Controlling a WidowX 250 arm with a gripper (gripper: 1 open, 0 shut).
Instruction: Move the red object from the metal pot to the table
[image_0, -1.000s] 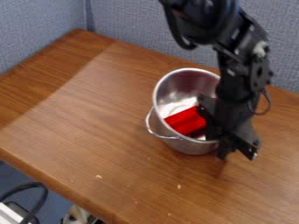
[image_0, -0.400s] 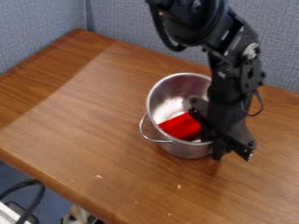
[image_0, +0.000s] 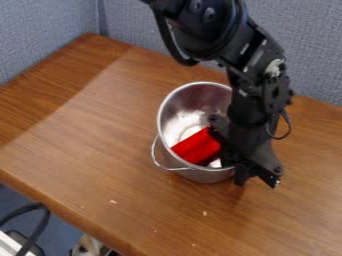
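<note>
Your arm comes in from the top of the frame and points straight down at the right side of the metal pot.

The pincer sits low at the pot's right wall, its black body covering the rim there. From this angle you can't see the fingertips apart from each other. They look drawn in tight, and the pincer reads as pressed nearly together. Whether it is pinching the red object or the pot wall, you can't tell, because the contact point is hidden behind the wrist.

The red object is inside the pot, at the front right of the bowl. It lies tilted, its right end running up against the dark pincer body. It is not on the desk.

The pot stands upright on the desk, right of centre and toward the back. Its wire handle sticks out at the front left, just above the wood.

A blue-grey wall runs behind the desk. Dark cables hang below the front left edge.
</note>
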